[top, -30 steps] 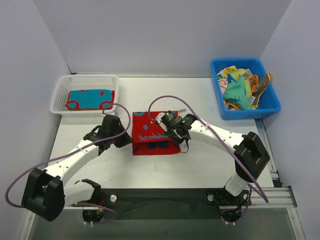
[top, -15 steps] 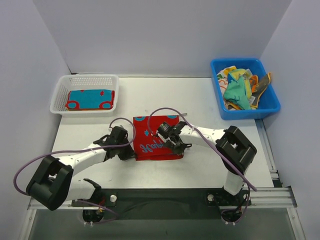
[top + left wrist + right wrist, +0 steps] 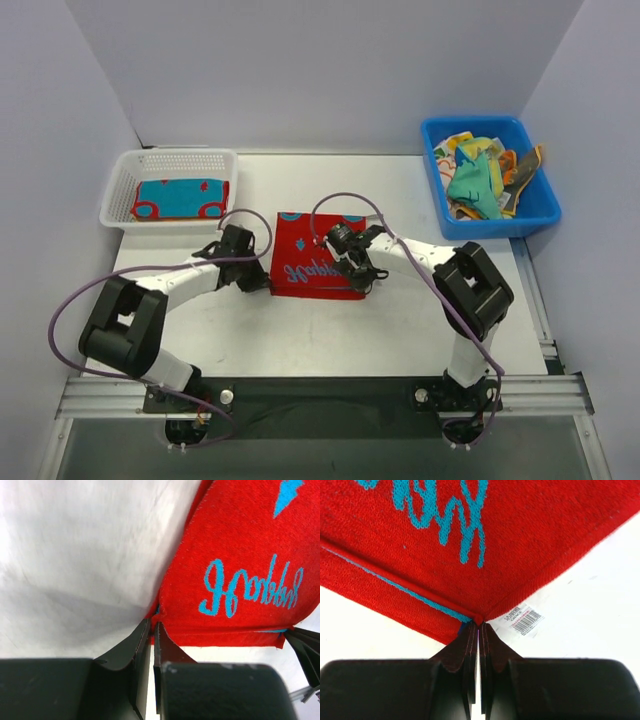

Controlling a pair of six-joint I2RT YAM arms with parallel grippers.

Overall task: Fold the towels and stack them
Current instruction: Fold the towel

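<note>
A red towel with blue lettering lies folded at the table's middle. My left gripper is shut on its near left corner, seen close in the left wrist view as red cloth pinched at the fingertips. My right gripper is shut on the near right corner; the right wrist view shows the red towel meeting my gripper, with a white barcode label beside it. A folded teal and red towel lies in the white basket. Several crumpled towels fill the blue bin.
The white mesh basket stands at the back left and the blue bin at the back right. Purple cables loop from both arms over the table. A grey wall closes the back, and the dark rail runs along the near edge.
Both grippers, each holding a corner, dipped toward the near edge and then moved back away from it. The red towel has shifted toward the back and lies flatter.
</note>
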